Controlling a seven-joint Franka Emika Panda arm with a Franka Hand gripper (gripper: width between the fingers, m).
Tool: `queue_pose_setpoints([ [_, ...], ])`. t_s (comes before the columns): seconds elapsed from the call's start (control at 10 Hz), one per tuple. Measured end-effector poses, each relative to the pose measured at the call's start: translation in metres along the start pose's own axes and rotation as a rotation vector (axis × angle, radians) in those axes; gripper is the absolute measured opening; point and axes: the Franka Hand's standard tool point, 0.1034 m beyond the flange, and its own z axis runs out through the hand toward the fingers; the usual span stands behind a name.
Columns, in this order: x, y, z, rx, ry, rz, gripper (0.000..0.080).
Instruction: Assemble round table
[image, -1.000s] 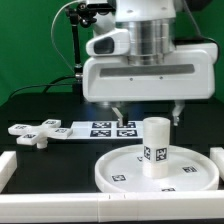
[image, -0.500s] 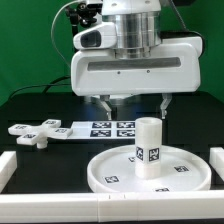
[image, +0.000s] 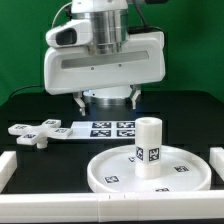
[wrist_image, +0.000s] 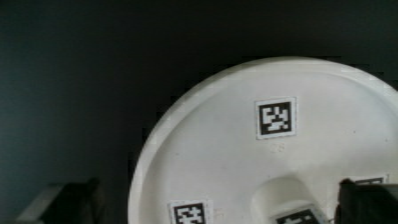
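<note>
Leg stands upright on disc; pincer hangs spread.

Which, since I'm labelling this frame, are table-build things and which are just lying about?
Belong to the job:
- round disc
- cylinder leg, upright on the disc
- cross-shaped foot, apart on the table
- gripper, open and empty

Just there:
- marker board
- white edge bar

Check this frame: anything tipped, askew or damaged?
Nothing stands out. The leg stands upright on the disc, the cross-shaped foot stands on its short peg beside the marker board, and the open gripper hangs empty.
</note>
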Motion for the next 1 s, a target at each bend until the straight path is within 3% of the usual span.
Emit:
queue_pose_setpoints([
  [0.4, 0.002, 0.001, 0.012, -0.011, 0.013, -0.053, 0.0649],
  [0.5, -0.009, 0.013, 0.016, -0.01, 0.009, -0.149, 0.0649],
  [0.6, -0.029, 0.037, 0.018, -0.005, 0.0, -0.2, 0.0649],
  [0.8, -0.05, 0.081, 0.018, -0.012, 0.003, -0.292, 0.0649],
  [1.0, -0.051, 0.085, 0.017, -0.012, 0.004, -0.285, 0.0649],
])
